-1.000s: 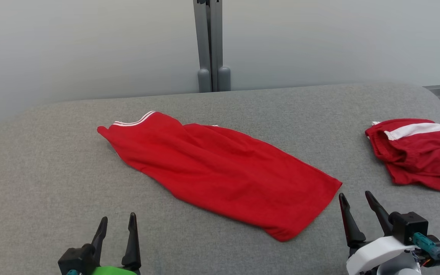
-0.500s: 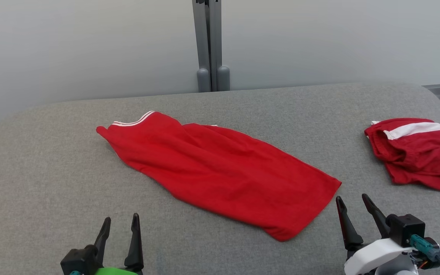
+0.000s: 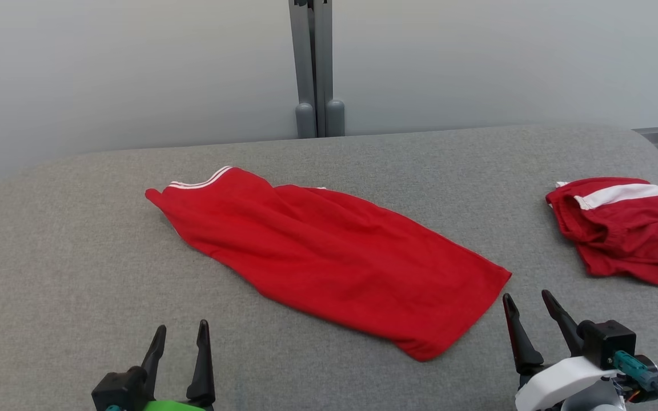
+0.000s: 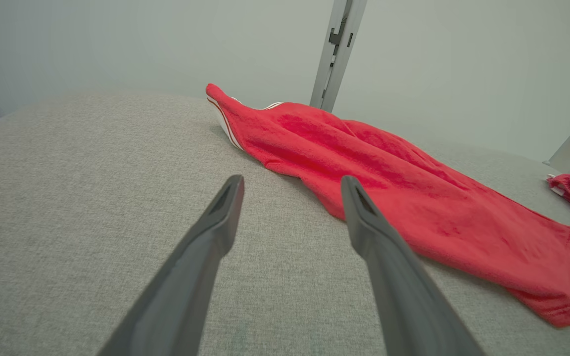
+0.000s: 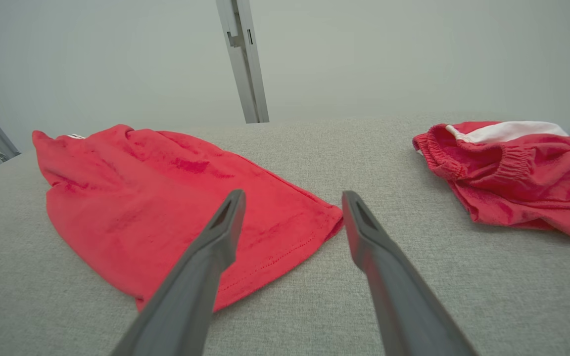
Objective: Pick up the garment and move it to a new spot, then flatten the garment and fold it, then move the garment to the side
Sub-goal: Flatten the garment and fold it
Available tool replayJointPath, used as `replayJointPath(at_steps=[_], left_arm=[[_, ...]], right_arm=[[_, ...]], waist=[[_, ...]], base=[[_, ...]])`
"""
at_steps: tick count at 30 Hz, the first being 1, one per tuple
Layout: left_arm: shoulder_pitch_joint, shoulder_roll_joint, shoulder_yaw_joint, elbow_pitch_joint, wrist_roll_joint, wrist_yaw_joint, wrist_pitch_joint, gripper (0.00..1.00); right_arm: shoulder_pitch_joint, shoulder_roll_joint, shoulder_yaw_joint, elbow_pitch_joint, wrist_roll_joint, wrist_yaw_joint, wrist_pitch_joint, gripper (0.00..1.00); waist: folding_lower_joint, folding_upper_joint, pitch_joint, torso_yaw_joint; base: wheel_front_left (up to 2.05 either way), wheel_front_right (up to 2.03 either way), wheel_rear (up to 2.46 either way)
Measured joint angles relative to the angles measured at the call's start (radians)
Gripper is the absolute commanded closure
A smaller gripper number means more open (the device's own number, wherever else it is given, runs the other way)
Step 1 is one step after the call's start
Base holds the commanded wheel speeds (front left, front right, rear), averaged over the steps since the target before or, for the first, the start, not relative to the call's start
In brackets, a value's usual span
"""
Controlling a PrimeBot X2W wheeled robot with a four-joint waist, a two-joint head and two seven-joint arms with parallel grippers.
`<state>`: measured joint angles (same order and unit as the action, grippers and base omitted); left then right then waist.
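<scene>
The long red cloth garment with white-striped trim [image 3: 329, 257] lies flat at the centre of the grey fabric tabletop [image 3: 66, 245], slanting from ten to four o'clock. The left gripper [image 3: 181, 324] at seven and the right gripper [image 3: 526, 294] at five o'clock have fingers spread, empty.

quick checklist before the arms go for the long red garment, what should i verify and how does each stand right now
1. Left gripper open and empty: ok.
2. Right gripper open and empty: ok.
3. Long red garment lying free on the grey surface, touched by neither gripper: ok.
4. Garment fully flat: not ok, creases run along its middle.
5. A graspable corner close to a gripper: ok, the near right corner lies just ahead of the right gripper's fingers.
6. Bunched red garment well apart from it, at the right: ok.
</scene>
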<state>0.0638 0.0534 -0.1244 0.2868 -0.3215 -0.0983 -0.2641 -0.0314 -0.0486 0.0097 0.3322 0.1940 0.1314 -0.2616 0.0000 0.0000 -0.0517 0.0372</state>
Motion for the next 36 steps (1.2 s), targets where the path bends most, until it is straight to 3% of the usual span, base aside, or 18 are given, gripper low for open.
replayJointPath(at_steps=[17,22,27,36], left_arm=[[0.002,-0.002,-0.022,-0.006,0.005,-0.007,0.000,0.00],[-0.021,-0.003,-0.048,-0.029,-0.003,-0.005,0.000,0.00],[-0.065,-0.004,-0.085,-0.054,-0.021,0.000,0.000,0.00],[-0.131,-0.003,-0.159,-0.082,-0.059,0.016,0.000,0.00]], right_arm=[[-0.040,0.000,0.004,0.012,-0.050,0.000,0.000,0.00],[-0.205,0.000,-0.005,0.030,-0.152,0.000,0.001,0.00],[-0.419,0.000,-0.028,0.088,-0.262,0.000,0.070,0.00],[-0.720,-0.064,0.001,0.338,-0.308,0.000,0.205,0.00]], waist=[[0.0000,0.0000,0.018,0.021],[0.0000,0.0000,0.045,0.054],[0.0000,0.0000,0.089,0.098],[0.0000,0.0000,0.194,0.216]], base=[[0.00,0.00,0.00],[0.00,0.00,0.00],[0.00,0.00,0.00],[0.00,0.00,0.00]])
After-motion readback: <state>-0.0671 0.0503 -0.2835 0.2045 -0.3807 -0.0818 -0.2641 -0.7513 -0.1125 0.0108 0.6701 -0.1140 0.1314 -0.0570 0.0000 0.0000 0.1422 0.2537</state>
